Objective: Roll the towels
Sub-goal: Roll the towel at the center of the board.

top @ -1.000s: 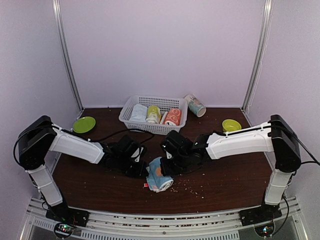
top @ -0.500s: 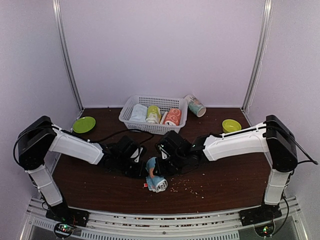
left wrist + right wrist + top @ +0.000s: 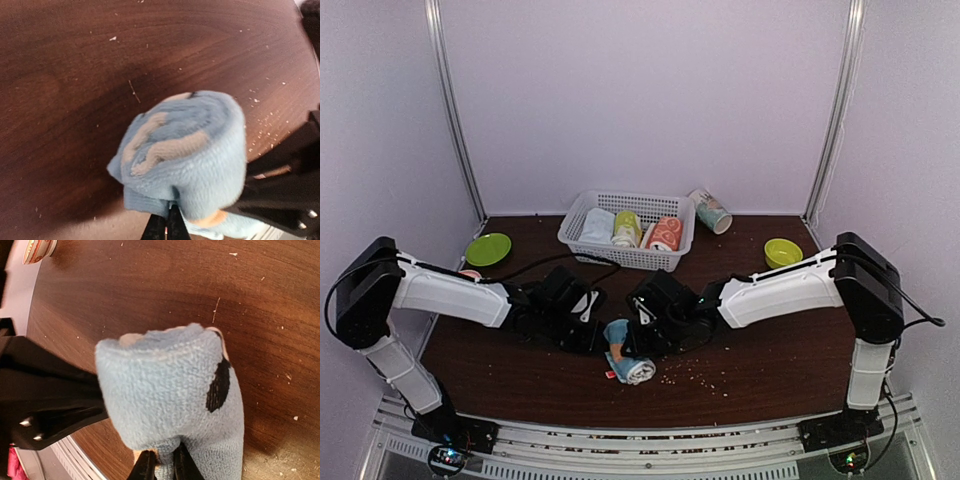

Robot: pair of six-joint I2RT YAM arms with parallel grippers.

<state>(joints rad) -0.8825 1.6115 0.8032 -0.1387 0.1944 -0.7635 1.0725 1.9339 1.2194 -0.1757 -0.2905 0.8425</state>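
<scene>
The light blue towel (image 3: 627,357) with orange spots is bunched into a loose roll on the brown table, between both grippers. My left gripper (image 3: 604,338) is shut on its left edge. In the left wrist view the closed fingertips (image 3: 167,226) pinch a fold of the towel (image 3: 190,150). My right gripper (image 3: 640,338) is opening slightly on its right side. In the right wrist view the fingers (image 3: 161,464) straddle the towel's lower fold (image 3: 165,390). An orange-and-white rolled towel (image 3: 665,233) lies in the basket.
A white basket (image 3: 582,214) at the back also holds a pale blue-white roll (image 3: 598,226) and a yellow-green roll (image 3: 627,227). A paper cup (image 3: 710,211) lies on its side beside it. A green plate (image 3: 488,249) is at back left, a green bowl (image 3: 783,250) at back right. Crumbs (image 3: 705,375) lie near the towel.
Both grippers have moved left with the blue towel held between them. The towel is still a loose roll.
</scene>
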